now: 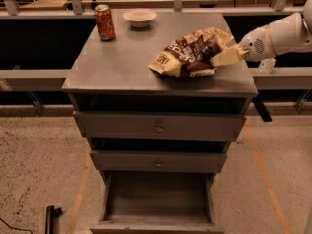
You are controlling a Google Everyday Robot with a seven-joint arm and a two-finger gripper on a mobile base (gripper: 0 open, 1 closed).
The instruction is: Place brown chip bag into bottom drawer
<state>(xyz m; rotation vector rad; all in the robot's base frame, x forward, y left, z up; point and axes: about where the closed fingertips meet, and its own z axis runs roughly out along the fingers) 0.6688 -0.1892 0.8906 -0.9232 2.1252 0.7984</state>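
The brown chip bag (190, 53) is crinkled, dark brown with cream-yellow ends and white lettering. It hangs just above the right half of the grey cabinet top (122, 62). My gripper (222, 56) comes in from the right on a white arm and is shut on the bag's right end. The bottom drawer (156, 199) stands pulled out at the cabinet's foot, with a bare grey plank floor and nothing in it.
An orange soda can (104, 22) and a small white bowl (139, 17) stand at the back of the cabinet top. Two shut drawer fronts with round knobs (159, 127) sit above the open drawer. A dark tool (49, 217) lies on the floor at left.
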